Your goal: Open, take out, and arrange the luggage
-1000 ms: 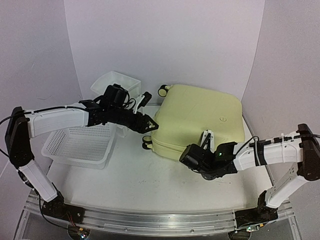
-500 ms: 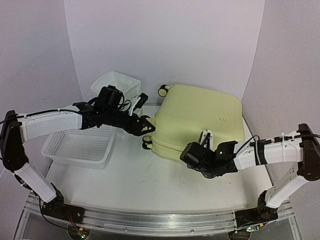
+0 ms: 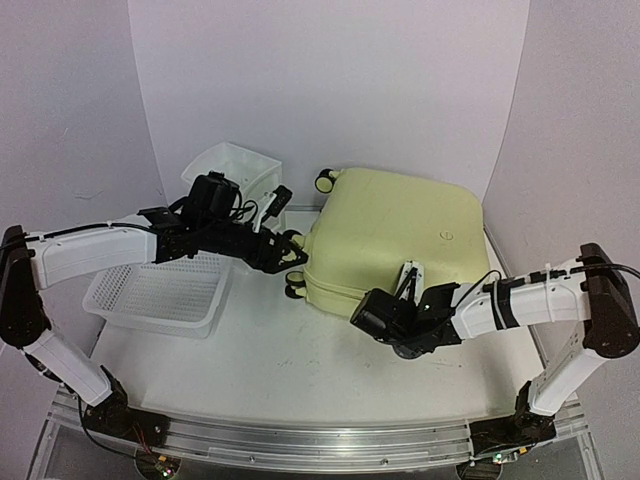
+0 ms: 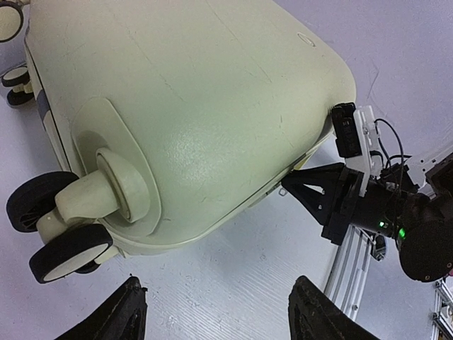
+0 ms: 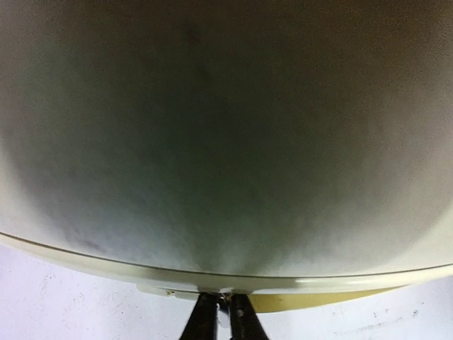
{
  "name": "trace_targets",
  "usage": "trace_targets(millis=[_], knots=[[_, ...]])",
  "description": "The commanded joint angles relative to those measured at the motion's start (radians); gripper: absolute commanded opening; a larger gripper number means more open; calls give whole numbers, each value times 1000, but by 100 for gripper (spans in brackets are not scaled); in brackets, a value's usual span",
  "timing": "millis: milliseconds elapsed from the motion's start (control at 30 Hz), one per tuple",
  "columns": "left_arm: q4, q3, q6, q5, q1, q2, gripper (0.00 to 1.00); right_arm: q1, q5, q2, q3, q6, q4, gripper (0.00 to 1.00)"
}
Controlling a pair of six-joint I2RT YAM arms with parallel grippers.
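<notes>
The pale yellow luggage lies flat and closed at the back right of the table, its wheels toward the left. My right gripper is at its front edge. In the right wrist view the luggage shell fills the frame and the right gripper is shut on a small zipper pull at the seam. My left gripper hovers open beside the near-left wheels. In the left wrist view the left gripper is empty, above bare table, with the luggage and a wheel pair ahead.
A white mesh basket sits at the left under my left arm. A white plastic box stands behind it. Grey walls close in the back and both sides. The right arm's gripper shows in the left wrist view.
My right gripper has closed at the luggage's front edge. My left arm has drawn back slightly to the left, its gripper still open by the wheels.
</notes>
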Motion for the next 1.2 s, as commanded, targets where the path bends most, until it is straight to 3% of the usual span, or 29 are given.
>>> trace_targets(millis=[0, 200, 500, 900, 1167], knots=[[48, -6, 7, -28, -5, -41, 69, -37, -25, 2, 14, 25, -61, 2], [-5, 56, 36, -68, 11, -3, 71, -36, -31, -36, 17, -57, -139, 0], [-88, 182, 155, 6, 50, 69, 74, -38, -77, -75, 24, -519, -193, 0], [-140, 230, 497, -117, 68, 189, 77, -57, -93, -232, -91, -495, -196, 0], [-128, 259, 453, -367, 67, 261, 65, -60, -60, -359, -182, -482, -211, 0]])
